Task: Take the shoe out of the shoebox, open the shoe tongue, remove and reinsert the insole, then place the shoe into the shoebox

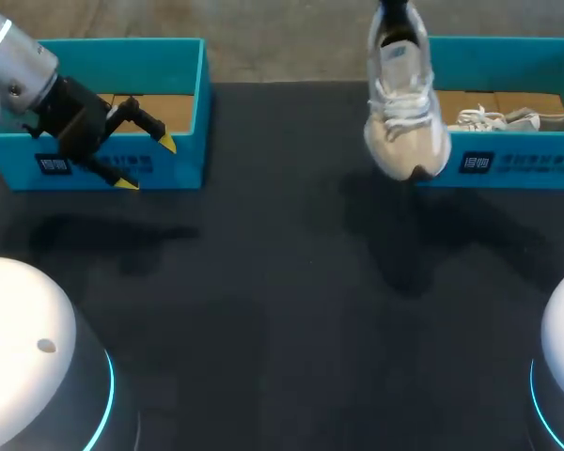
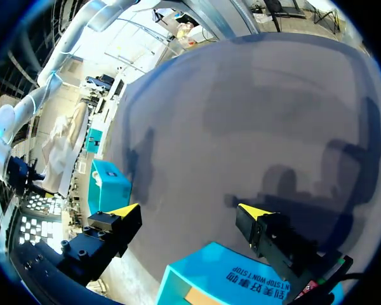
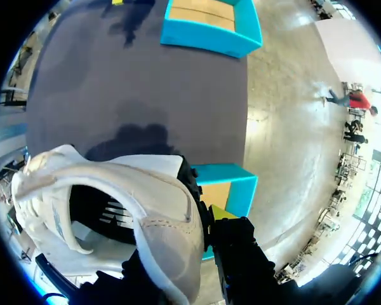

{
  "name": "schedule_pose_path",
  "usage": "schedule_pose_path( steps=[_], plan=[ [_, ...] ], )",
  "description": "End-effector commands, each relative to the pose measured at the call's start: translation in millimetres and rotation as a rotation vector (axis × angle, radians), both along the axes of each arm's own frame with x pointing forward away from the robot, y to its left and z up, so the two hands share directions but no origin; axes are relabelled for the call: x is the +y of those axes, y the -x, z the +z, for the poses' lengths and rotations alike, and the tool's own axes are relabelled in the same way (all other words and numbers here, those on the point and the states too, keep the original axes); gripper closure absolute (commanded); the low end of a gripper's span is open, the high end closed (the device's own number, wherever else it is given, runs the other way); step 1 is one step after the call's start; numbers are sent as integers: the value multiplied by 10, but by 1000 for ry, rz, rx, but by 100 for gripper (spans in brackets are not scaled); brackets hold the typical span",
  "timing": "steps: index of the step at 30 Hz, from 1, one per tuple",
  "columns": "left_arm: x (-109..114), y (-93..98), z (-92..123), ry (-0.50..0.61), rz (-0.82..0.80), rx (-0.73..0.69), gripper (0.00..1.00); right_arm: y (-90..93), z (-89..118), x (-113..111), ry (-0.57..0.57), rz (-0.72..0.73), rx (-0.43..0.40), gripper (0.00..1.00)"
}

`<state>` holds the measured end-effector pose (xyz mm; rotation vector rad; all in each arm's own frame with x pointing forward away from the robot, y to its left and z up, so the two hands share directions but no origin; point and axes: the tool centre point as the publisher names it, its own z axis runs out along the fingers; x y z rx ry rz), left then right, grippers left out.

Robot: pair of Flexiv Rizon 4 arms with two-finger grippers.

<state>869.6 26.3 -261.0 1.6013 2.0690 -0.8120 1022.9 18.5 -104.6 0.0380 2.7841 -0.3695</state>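
**Inspector:** Nearest item?

**Recorder:** The dark surface (image 1: 282,301), with shadows lying across it.

**Inspector:** Left arm?

**Recorder:** The left gripper (image 1: 148,163) hangs over the front wall of the left shoebox (image 1: 183,164). Its jaws stand apart with nothing between them. Its wrist view agrees: the box edge is under the gripper and the surface is ahead.

**Inspector:** Where is the shoe?

**Recorder:** The white shoe (image 1: 406,122) is off the surface. It hangs toe down and heel up, just in front of the near left corner of the right shoebox (image 1: 517,164). The right gripper (image 3: 203,222) has it by the heel collar. One jaw lies against the outside of the heel. The shoe hides the other, which is apparently inside the collar. I record the jaws as clamped on the shoe.

**Inspector:** Farther back?

**Recorder:** A second shoe (image 1: 517,119), pale with white laces, lies inside the right shoebox. The left shoebox shows its brown floor.
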Motion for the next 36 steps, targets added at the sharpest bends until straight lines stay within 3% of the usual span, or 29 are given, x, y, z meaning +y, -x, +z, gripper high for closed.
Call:
schedule_pose_path(
  steps=[1, 16, 28, 36],
  plan=[
    [-2, 3, 2, -4, 0, -1, 0, -155, 29, -174, 8, 1, 14, 100],
    [-2, 3, 2, -4, 0, -1, 0, -482, 68, -500, 62, 2, 31, 100],
    [-2, 3, 2, -4, 0, -1, 0, -1176, -240, -1225, 15, 15, 46, 100],
    [-2, 3, 2, -4, 0, -1, 0, -1484, -320, -1658, -26, 28, 20, 100]
  ],
)
